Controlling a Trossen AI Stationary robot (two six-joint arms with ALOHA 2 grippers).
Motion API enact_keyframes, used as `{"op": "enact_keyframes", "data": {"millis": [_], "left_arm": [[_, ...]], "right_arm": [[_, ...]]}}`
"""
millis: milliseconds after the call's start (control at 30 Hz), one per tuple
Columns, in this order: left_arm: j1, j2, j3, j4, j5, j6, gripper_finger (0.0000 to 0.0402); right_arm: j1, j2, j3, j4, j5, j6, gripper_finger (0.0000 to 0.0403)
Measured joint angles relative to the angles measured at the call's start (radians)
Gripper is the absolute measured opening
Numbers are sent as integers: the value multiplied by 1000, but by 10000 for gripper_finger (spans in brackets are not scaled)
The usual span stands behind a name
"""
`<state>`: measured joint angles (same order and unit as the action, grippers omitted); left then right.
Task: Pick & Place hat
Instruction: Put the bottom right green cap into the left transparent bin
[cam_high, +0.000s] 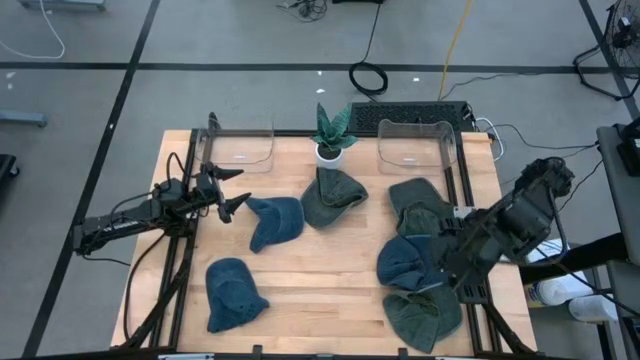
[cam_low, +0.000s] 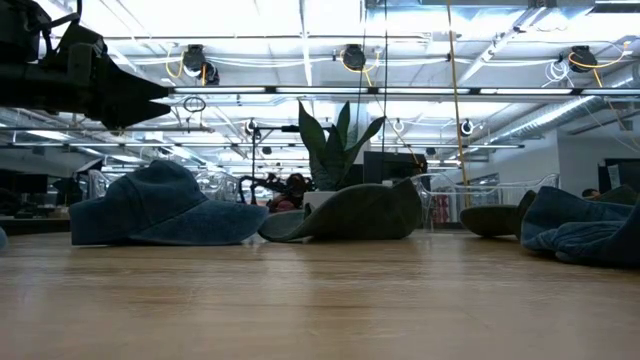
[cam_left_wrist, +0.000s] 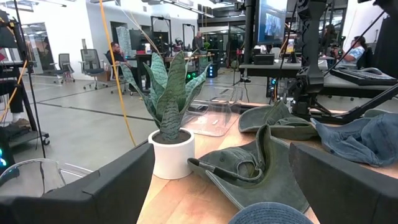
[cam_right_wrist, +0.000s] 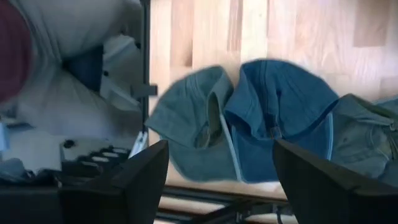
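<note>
Several denim hats lie on the wooden table. A blue hat (cam_high: 275, 220) (cam_low: 160, 205) rests crown up beside a dark green hat (cam_high: 330, 197) (cam_left_wrist: 261, 168). My left gripper (cam_high: 232, 197) (cam_left_wrist: 221, 186) is open and hovers just left of that blue hat, above table level. It points toward the table's right. My right gripper (cam_high: 447, 265) (cam_right_wrist: 221, 180) is open and hangs above another blue hat (cam_high: 405, 262) (cam_right_wrist: 280, 118) and a green hat (cam_high: 422, 318) (cam_right_wrist: 193, 130) near the right edge. Neither gripper touches a hat.
A potted plant (cam_high: 330, 135) (cam_left_wrist: 168, 112) stands at the far middle, between two clear containers (cam_high: 240, 148) (cam_high: 415, 145). One more blue hat (cam_high: 232, 293) lies near left and a green hat (cam_high: 420, 205) lies at far right. Bare wood shows at near centre.
</note>
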<state>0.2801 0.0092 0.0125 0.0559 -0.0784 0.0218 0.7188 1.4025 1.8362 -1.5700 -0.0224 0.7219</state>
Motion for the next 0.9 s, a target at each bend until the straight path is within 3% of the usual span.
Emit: {"op": "enact_keyframes", "data": {"millis": [533,900], "left_arm": [[0,0,0,0,0,0,379],[0,0,0,0,0,0,379]], "right_arm": [[18,-6,-208,-1,-2,-26,274],[43,-50,-328,2,-4,70,274]]}}
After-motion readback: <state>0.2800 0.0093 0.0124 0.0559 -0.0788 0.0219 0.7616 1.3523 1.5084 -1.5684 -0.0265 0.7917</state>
